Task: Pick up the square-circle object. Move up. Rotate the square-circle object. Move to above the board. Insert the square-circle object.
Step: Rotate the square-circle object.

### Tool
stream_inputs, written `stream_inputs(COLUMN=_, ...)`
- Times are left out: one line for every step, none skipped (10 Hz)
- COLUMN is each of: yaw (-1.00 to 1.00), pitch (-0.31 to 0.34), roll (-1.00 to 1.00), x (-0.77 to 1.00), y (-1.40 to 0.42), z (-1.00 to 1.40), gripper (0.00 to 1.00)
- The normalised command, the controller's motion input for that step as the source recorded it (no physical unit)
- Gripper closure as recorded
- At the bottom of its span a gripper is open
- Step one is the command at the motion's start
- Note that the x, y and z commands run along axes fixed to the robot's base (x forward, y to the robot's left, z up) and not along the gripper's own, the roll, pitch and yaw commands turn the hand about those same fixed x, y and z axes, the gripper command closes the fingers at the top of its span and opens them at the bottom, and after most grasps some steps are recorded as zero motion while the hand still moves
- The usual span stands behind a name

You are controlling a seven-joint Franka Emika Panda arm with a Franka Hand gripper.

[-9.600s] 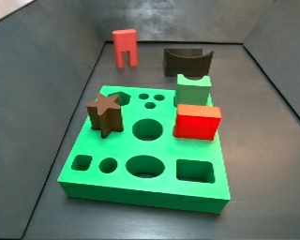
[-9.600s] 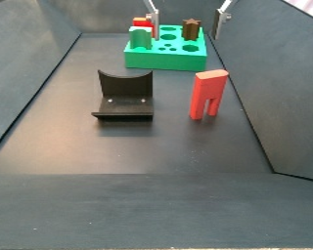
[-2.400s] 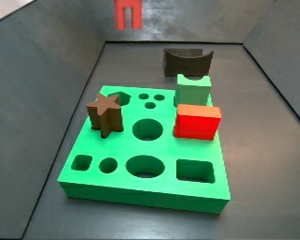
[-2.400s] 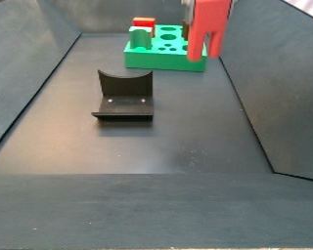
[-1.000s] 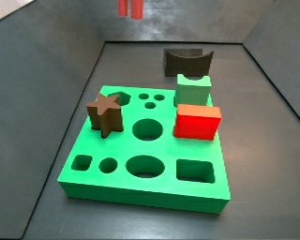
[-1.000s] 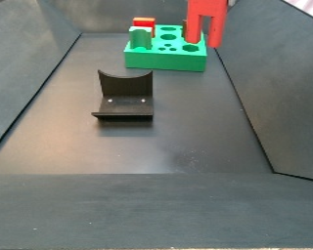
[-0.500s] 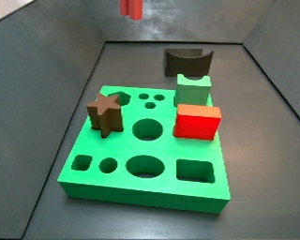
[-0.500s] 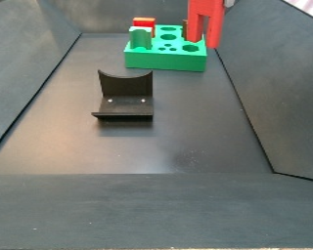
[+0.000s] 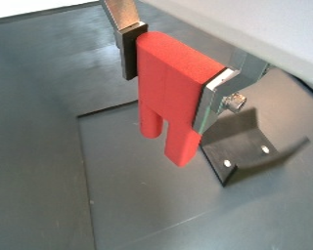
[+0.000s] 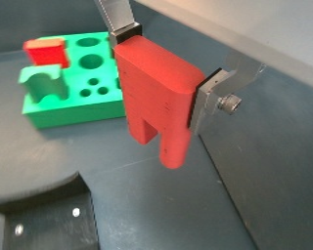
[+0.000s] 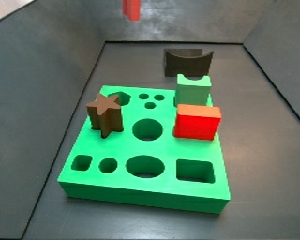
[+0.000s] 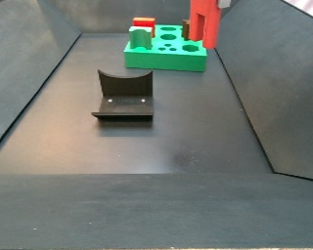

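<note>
The claw (image 9: 172,70) has flat silver plates, dark pads, bolt heads.

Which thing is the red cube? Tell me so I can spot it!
Find the big green board full of holes. The red cube sits on its edge, beside the small green block. The gripper holds the only other red thing, the paler, two-legged square-circle object.

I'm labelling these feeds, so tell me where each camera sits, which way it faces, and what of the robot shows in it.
Wrist view: on the arm, looking past the pincer shut on the square-circle object, the fixture beneath.
Wrist view: same mount, facing the board; pincer shows.
Side view: raised, at the board's near edge; no robot part clear.
Side view: low, at the far end, board distant; no robot part clear.
Shared: the held piece.
</note>
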Motion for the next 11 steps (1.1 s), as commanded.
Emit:
stream_inputs(yaw=-1.0, pitch=-0.01, roll=-0.01, x=0.0, y=0.01, z=0.0, gripper=1.0)
stream_inputs(yaw=-1.0, pitch=-0.01, roll=-0.01, x=0.0, y=0.01, z=0.0, gripper=1.0)
stream_inputs(yaw=-1.0, pitch=-0.011, roll=-0.01, x=0.0, y=0.01, z=0.0, gripper=1.0)
stream_inputs(yaw=-1.0, pitch=-0.012, roll=-0.01, x=0.0, y=0.01, z=0.0, gripper=1.0)
stream_inputs(yaw=-1.0, pitch=-0.012, roll=-0.01, x=0.0, y=0.01, z=0.0, gripper=1.0)
stream_inputs(yaw=-1.0, pitch=-0.013, roll=-0.01, x=0.0, y=0.01, z=0.0, gripper=1.0)
stream_inputs(yaw=-1.0, pitch=-0.014, roll=-0.01, x=0.0, y=0.01, z=0.0, gripper=1.0)
stream_inputs(yaw=-1.0, pitch=-0.015, roll=-0.01, x=0.0, y=0.01, z=0.0, gripper=1.0)
stream_inputs(yaw=-1.0, pitch=-0.017, roll=-0.01, x=0.0, y=0.01, z=0.0, gripper=1.0)
stream_inputs(yaw=-1.0, pitch=-0.019, roll=-0.02, x=0.0, y=0.01, z=0.0, gripper=1.0)
stream_inputs(yaw=-1.0, pitch=-0.02, roll=-0.02, x=0.0, y=0.01, z=0.0, gripper=1.0)
